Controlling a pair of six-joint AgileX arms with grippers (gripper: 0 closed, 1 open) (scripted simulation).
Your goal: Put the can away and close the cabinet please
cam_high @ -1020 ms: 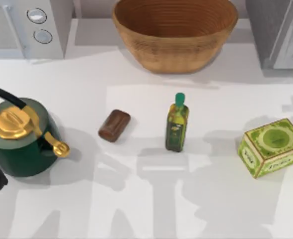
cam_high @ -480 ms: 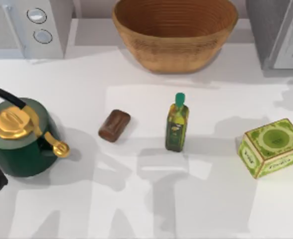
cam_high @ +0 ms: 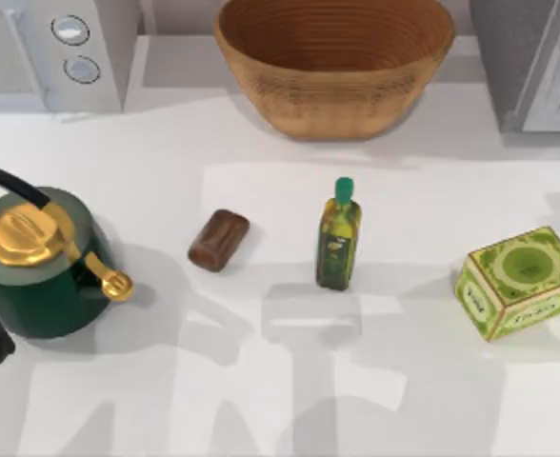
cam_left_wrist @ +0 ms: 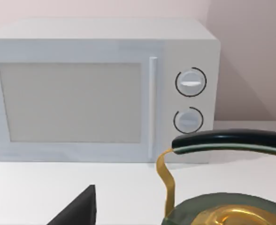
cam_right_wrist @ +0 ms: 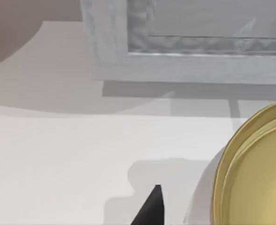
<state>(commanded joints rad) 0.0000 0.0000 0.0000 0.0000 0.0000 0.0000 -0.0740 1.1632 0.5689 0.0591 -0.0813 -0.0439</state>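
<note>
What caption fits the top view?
Brown block lies untouched between kettle and oil bottle; basket behind.

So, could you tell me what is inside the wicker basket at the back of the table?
The basket shows bare ribbed weave inside. Its near wall hides the front of the floor.

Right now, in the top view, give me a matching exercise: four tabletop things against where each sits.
Things:
1. brown block
2. kettle
3. green printed box
4. wicker basket

Places:
A. table's right side
B. back centre
C. far left
D. left of the olive-oil bottle

Pairs: 1-D, 2-C, 3-A, 4-B
</note>
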